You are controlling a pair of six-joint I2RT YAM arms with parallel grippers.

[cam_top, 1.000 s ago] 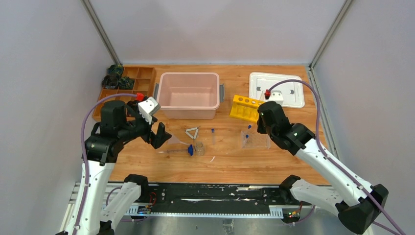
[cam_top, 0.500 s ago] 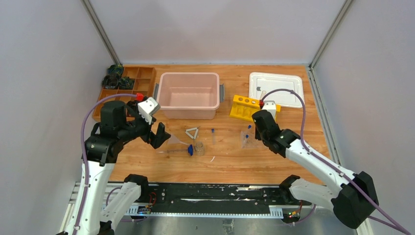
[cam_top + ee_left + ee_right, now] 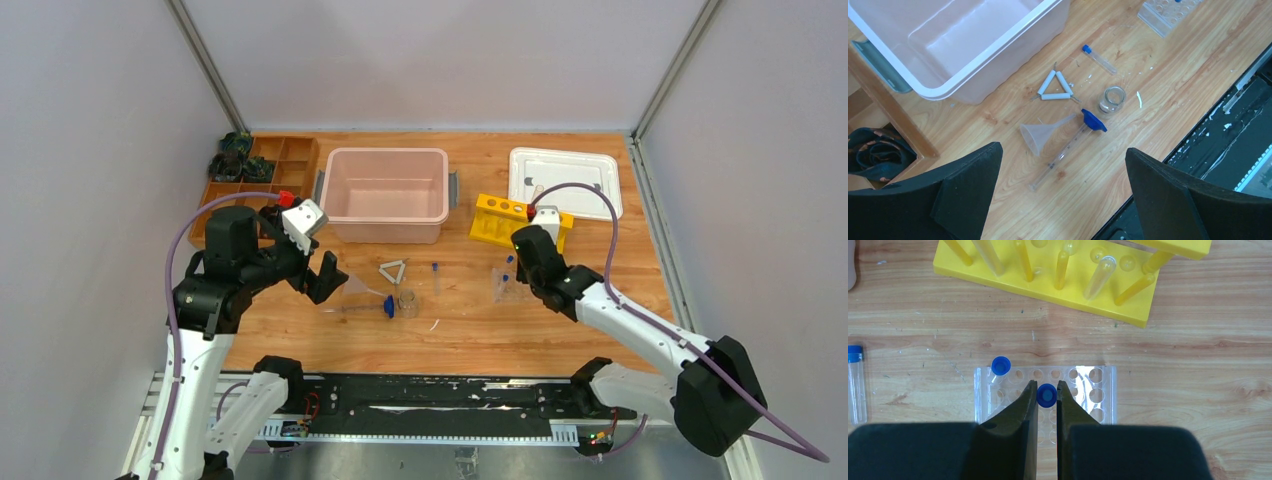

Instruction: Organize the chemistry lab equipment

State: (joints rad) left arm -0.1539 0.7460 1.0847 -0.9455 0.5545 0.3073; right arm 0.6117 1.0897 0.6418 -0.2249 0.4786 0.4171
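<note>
Two arms are seen from above at the near edge of the bench (image 3: 470, 335). The left end effector (image 3: 325, 277) is held wide open over the wood, near the clear funnel (image 3: 357, 290), the glass tube (image 3: 352, 309), the tiny beaker (image 3: 407, 300) and the pale triangle (image 3: 393, 271), which are grouped in front of the pink bin (image 3: 388, 190). The right end effector (image 3: 512, 272) is placed over the clear vial tray (image 3: 503, 293), just in front of the yellow rack (image 3: 500, 221).

From the left wrist, the funnel (image 3: 1033, 137) is seen on its side touching the tube (image 3: 1060, 159), with the beaker (image 3: 1111, 99) upright beside them and a loose vial (image 3: 1099, 59) lying farther off.

From the right wrist, a blue-capped vial (image 3: 1047, 396) is seen clamped between the narrowed jaws above the tray (image 3: 1098, 390); whether it is seated in a hole cannot be told. A second vial (image 3: 1000, 366) is set at the tray's far left corner
</note>
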